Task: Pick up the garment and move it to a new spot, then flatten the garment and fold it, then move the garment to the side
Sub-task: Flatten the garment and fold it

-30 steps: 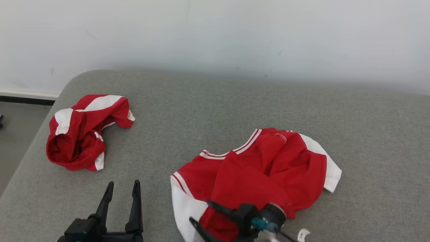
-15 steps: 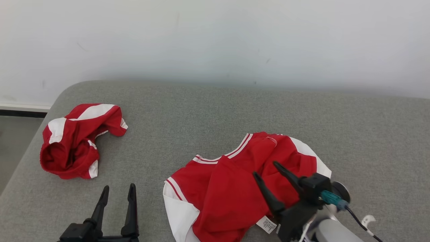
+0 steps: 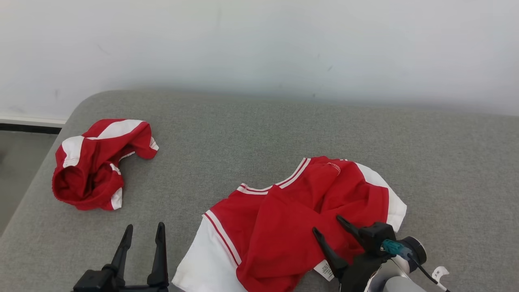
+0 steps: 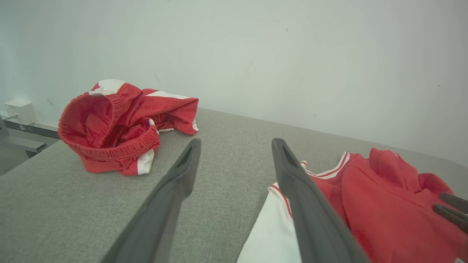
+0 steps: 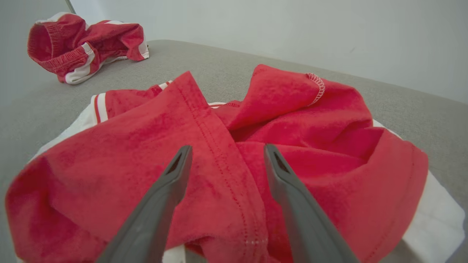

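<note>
Both the dark left pincer (image 3: 144, 227) and the dark right pincer (image 3: 326, 224) are being held spread, empty. A rumpled red-and-white fabric jersey (image 3: 284, 215) is being borne on the grey upholstered surface (image 3: 243, 134); flattening, folding, shifting aside are judged undone.

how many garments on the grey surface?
2. A crumpled red-and-white shirt lies front centre; bunched red-and-white shorts sit at the far left. Nothing suggests another hidden underneath.

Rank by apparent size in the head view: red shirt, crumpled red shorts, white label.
Red shirt
Crumpled red shorts
White label
The shorts lie farther off, so their true size is unsure.
</note>
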You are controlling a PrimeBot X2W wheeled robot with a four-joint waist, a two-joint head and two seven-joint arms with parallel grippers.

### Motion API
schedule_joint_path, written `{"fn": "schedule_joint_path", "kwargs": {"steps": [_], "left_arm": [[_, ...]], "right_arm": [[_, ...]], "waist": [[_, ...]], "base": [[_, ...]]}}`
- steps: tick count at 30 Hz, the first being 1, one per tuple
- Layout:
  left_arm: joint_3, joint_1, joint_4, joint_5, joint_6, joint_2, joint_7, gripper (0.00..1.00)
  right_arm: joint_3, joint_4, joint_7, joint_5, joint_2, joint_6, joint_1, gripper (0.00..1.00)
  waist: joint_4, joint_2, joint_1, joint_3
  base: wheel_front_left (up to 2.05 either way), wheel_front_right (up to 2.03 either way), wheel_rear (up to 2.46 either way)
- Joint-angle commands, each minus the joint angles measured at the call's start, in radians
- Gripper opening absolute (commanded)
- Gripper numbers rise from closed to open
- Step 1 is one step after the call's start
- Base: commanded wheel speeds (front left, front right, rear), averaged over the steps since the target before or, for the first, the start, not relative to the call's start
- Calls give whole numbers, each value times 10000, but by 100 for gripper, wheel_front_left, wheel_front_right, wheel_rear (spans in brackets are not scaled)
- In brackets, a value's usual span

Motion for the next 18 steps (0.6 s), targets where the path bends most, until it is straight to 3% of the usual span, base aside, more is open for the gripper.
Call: {"fn": "schedule_joint_path", "kwargs": {"steps": [1,2,3,4,5,13,18], "left_arm": [[-5,-82,13,-9,15,-13,-33,100],[-10,-100,29,-7,15,-13,-33,100],[-9,-100,42,-8,15,-13,-33,100],[3,-96,55,-15,15,-12,-33,100],[13,-87,58,-22,15,-13,-33,100],[192,137,42,-29,15,-13,-33,100],[256,274,-71,-87,37,-14,-33,100]], "right_arm": [[68,168,19,55,6,-23,-75,100],[137,359,96,175,39,-23,-124,100],[206,568,171,274,84,-23,-158,64],[247,740,179,356,133,-23,-212,16],[314,922,240,434,168,-23,-254,0],[489,800,-208,842,-101,-23,-558,0],[-986,-657,-254,636,-868,-23,-256,0]], "waist": [[54,0,0,22],[84,0,0,24],[109,0,0,23],[127,0,0,19],[141,0,0,15],[-15,0,0,-103],[-310,0,0,-175]], "base": [[0,0,0],[0,0,0],[0,0,0],[0,0,0],[0,0,0],[0,0,0],[0,0,0]]}}
